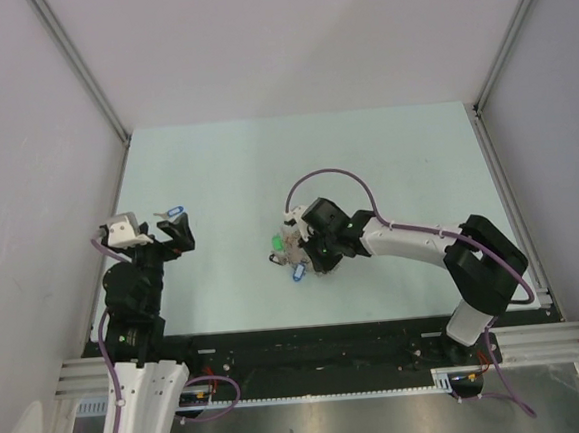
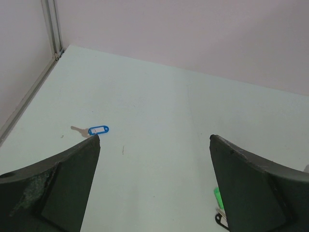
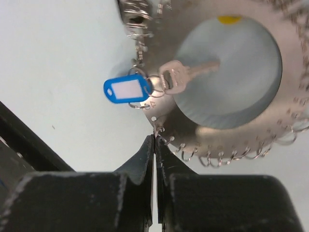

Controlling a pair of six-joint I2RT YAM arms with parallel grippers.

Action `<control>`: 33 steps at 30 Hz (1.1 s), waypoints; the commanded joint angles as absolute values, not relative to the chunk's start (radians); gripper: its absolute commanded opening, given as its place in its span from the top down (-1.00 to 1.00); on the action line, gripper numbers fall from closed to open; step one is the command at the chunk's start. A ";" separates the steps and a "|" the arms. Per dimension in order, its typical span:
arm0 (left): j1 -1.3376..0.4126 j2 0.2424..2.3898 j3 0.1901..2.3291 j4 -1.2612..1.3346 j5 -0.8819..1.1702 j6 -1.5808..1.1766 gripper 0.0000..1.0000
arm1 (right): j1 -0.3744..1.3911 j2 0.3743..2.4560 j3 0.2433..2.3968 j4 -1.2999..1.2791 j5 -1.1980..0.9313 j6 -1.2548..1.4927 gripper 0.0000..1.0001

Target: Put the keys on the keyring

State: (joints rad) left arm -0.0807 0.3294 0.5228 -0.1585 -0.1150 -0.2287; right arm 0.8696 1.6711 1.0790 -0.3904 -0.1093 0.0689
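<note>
Right tool (image 3: 155, 140) is clenched on the rim of the keyring (image 3: 231, 140), mid-bench (image 1: 216, 172), probably steadying it beside a seemingly attached blue key (image 3: 126, 91). Left tool (image 2: 154, 138) hangs released, facing a loose key (image 2: 98, 130).

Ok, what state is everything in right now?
keyring: flat on the table.
left fingers: wide open, empty.
right fingers: shut, tips at the keyring's rim.
loose blue-tagged key: on the table, off the ring.
second blue-tagged key: lying across the ring's rim; threaded or not, cannot tell.
</note>
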 commanded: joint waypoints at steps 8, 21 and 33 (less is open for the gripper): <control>-0.086 0.385 0.529 -0.146 -0.061 -0.239 -0.99 | 0.824 1.588 1.003 -0.511 -0.345 0.095 0.95; -0.086 0.422 0.537 -0.150 -0.032 -0.236 -1.00 | 0.799 1.407 0.927 -0.428 -0.107 0.212 0.35; -0.084 0.433 0.537 -0.149 -0.026 -0.236 -0.99 | 0.949 1.404 0.836 -0.376 0.057 0.276 0.31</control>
